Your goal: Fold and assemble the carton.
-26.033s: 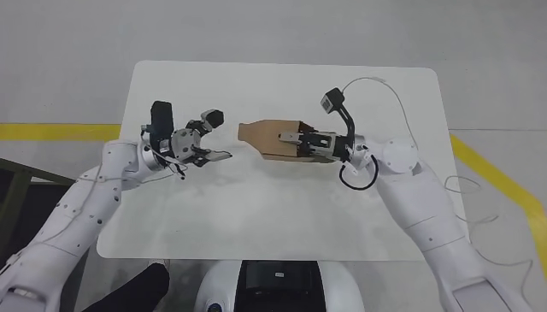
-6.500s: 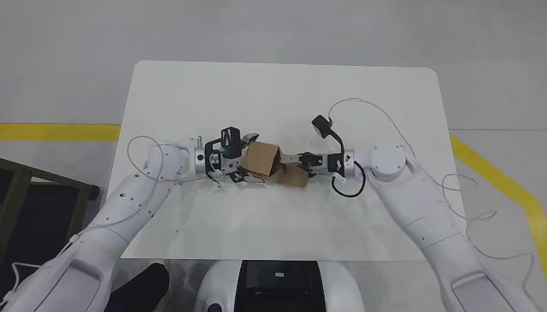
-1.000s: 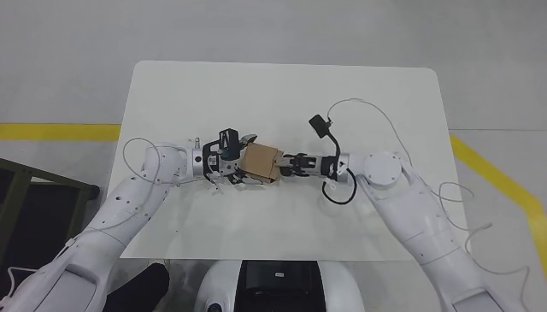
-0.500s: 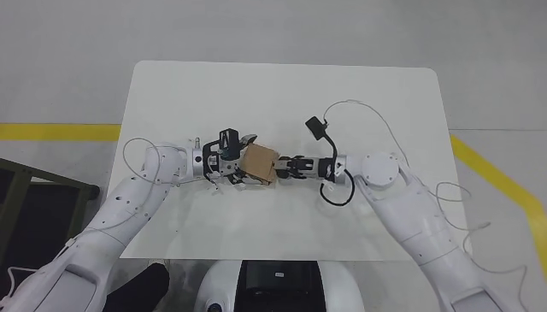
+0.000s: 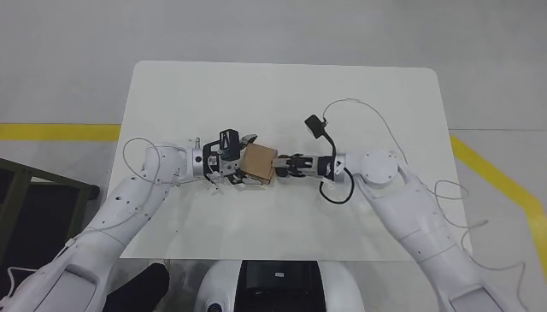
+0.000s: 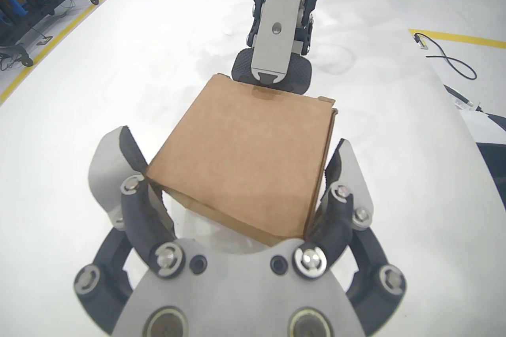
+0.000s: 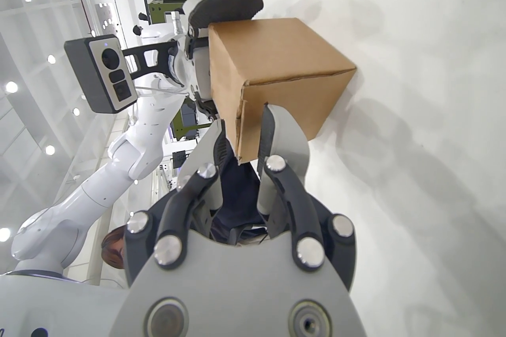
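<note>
Held above white table [image 5: 342, 90], carton [image 5: 260, 161]; grey floor [image 5: 256, 13], yellow stripe [image 5: 51, 131].

Carton [image 5: 259, 163]: plain brown cardboard, folded up into a near-cubic box, held above the middle of the white table [image 5: 171, 90], slightly askew to its edges. One side seam gapes faintly. Left gripper [image 6: 233, 147] clasps opposite walls; right gripper [image 7: 245, 125] pinches the far edge.
</note>
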`<state>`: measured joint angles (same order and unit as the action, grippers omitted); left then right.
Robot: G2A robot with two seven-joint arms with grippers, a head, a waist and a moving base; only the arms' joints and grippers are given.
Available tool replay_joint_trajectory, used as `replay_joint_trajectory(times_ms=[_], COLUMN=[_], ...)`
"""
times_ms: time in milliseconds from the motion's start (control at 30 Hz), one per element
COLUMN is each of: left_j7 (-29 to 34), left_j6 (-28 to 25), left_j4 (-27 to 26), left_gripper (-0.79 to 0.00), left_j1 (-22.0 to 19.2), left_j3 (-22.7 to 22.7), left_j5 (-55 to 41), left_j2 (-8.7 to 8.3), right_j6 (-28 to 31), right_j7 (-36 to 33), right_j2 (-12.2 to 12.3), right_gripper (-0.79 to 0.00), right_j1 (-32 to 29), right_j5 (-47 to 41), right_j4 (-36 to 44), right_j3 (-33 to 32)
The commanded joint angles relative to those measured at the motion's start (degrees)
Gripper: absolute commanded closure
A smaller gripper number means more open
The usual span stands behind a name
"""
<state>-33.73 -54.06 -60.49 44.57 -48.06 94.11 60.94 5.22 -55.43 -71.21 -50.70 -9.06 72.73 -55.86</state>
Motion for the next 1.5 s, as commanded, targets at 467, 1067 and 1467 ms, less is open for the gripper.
replay_joint_trajectory(times_ms=[467,1067,1467], left_j7=[0.36,0.46,-6.27], left_j6=[0.24,0.31,-3.94], left_j4=[0.15,0.52,-0.69], left_gripper=[-0.785,-0.785,-0.785], left_j1=[-0.11,-0.25,1.71], left_j3=[0.1,-0.12,-4.04], left_j5=[-0.19,-0.33,2.42], left_j2=[0.1,0.07,-2.96], right_j6=[0.25,1.03,2.25], right_j7=[-1.95,-1.38,-0.98], right_j2=[0.2,-0.19,1.77], right_gripper=[-0.157,-0.443,-0.785], right_j1=[-1.23,-0.05,-4.25], right_j5=[-0.8,-1.24,0.42], right_j4=[1.15,1.0,7.25], right_j3=[0.33,0.93,-4.98])
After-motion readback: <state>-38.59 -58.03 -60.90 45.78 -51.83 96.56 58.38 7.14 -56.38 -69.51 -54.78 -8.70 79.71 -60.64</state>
